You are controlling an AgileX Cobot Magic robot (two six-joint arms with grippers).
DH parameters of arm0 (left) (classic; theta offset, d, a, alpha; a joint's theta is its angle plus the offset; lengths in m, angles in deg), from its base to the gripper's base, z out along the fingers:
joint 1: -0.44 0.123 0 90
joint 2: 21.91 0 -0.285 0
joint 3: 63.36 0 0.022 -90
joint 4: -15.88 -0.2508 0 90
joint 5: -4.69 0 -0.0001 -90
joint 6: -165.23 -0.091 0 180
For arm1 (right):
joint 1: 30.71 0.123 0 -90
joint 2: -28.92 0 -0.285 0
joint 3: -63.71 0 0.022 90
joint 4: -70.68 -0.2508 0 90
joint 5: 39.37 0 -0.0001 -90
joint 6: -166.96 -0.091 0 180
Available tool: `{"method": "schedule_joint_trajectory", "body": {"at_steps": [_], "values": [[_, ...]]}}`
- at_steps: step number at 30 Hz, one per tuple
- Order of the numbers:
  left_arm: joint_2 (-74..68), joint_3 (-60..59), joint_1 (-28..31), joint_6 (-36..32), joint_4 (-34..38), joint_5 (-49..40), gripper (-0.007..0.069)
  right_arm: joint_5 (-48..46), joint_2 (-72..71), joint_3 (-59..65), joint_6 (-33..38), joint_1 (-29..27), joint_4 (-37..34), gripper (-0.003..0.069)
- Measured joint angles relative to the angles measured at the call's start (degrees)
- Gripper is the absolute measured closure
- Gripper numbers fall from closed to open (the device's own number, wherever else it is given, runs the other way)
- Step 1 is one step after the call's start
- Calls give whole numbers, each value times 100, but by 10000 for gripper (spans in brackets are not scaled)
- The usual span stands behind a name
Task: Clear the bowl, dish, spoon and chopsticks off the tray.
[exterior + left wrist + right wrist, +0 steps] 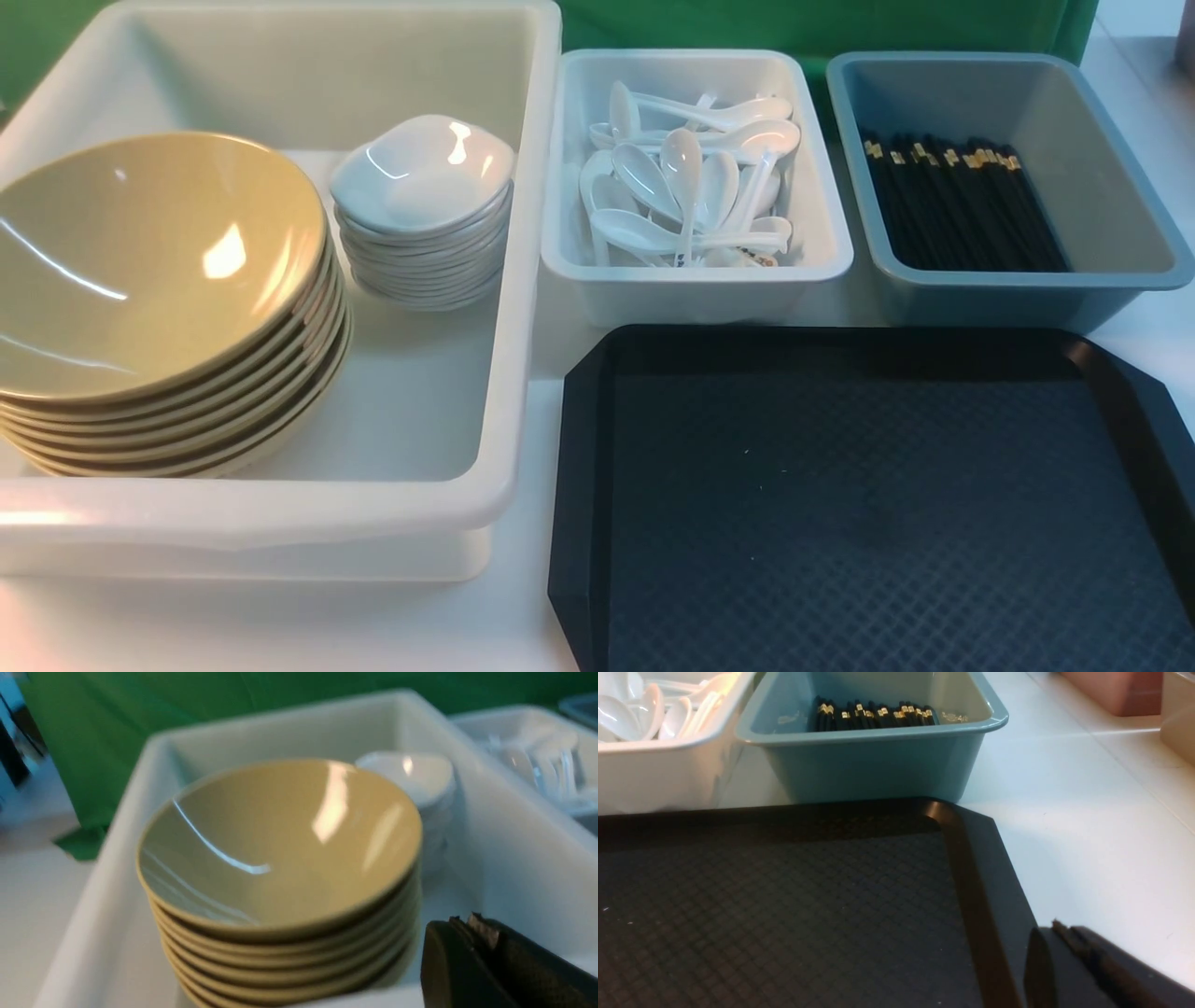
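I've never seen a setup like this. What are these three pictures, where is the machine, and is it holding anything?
It is a two-armed robot. The wide picture looks forward from between its arms; the others come from cameras on its wrists. The dark shape in each wrist picture is that arm's hand: the left hand and right hand, both shut and holding nothing. On the white table sits a black tray with nothing on it. A large white bin holds stacked tan bowls and small white dishes. A smaller white bin holds spoons, and the grey-blue bin holds black chopsticks.
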Motion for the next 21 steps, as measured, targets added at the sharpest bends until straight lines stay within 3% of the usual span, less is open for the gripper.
{"method": "schedule_joint_trajectory", "body": {"at_steps": [3,6,13,21], "values": [[66,-889,252,92,-151,1542,636,0,0,0,0,0,0,611],[315,-1610,536,346,-212,2148,636,0,0,0,0,0,0,605],[386,-2135,611,957,-607,1813,636,0,0,0,0,0,0,596],[386,-2135,551,1002,-409,891,636,0,0,0,0,0,0,589]]}}
